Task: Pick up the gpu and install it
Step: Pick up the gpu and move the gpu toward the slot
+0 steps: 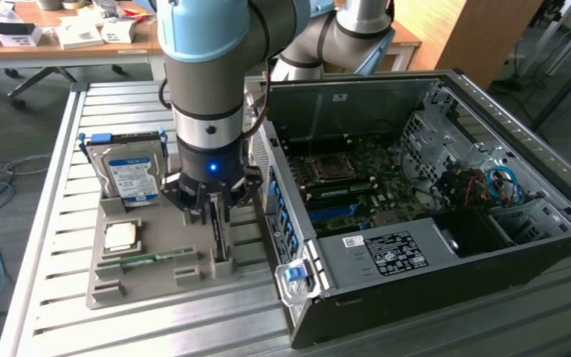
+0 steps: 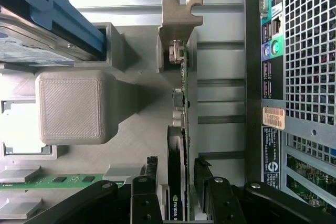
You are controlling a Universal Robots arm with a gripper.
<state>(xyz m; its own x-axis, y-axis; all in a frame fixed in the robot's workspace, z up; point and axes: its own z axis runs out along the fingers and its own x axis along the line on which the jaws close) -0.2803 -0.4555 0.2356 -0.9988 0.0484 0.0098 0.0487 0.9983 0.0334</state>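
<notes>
The work sat on a slatted aluminium table (image 1: 117,97), with a cluttered wooden desk behind it. On the exterior view's right lay an open computer case (image 1: 444,275), its motherboard (image 1: 350,178) exposed. Just beside the case was a grey printed tray (image 1: 146,286).

From my seat I saw the gripper (image 1: 216,216) down over the tray's case-side slot, where the gpu (image 1: 221,242) stood on its long edge. The fingers (image 2: 151,171) were spread, one on each side of the card, with a narrow gap between each of them and it. Nothing was pinched, and the card sat in its slot.

The gpu (image 2: 176,145) looked thin and dark. Edge-on it showed small silvery parts along its top and a green logo near the gripper (image 2: 177,169).

The exterior view gave me the whole tray: a hard drive (image 1: 131,175) with a blue-and-white label, a square processor (image 1: 122,236) and a green memory stick (image 1: 152,259). The wrist view showed what the arm hid there: how the fingers straddled the card, the tray's slotted post (image 2: 181,19) at the card's far end, and the case's rear ports (image 2: 270,51).
</notes>
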